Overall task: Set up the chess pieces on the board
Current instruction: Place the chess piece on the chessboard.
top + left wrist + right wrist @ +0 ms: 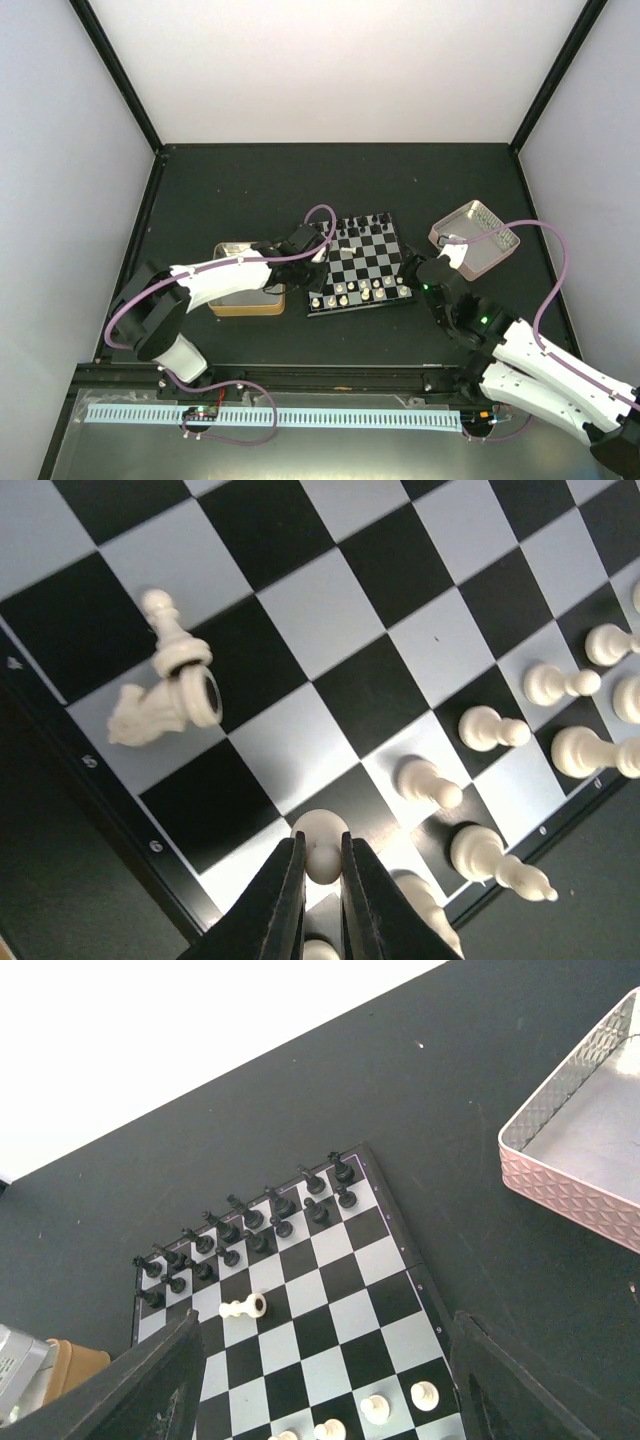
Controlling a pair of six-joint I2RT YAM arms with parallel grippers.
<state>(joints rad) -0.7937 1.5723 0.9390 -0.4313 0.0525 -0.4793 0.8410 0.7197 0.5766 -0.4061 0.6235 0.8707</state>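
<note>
1. Your left gripper (322, 852) is pinched tight on a cream pawn (320, 830) at the board's (330, 610) left edge, probably to seat it in the pawn row.
2. Your right gripper (330, 1395) hovers wide apart and empty over the board's near-right side, out of the way.
3. Count: about sixteen black pieces (318, 1210) in two far rows, roughly twelve cream pieces (495, 728), and one cream knight (150, 712) toppled mid-board.
</note>
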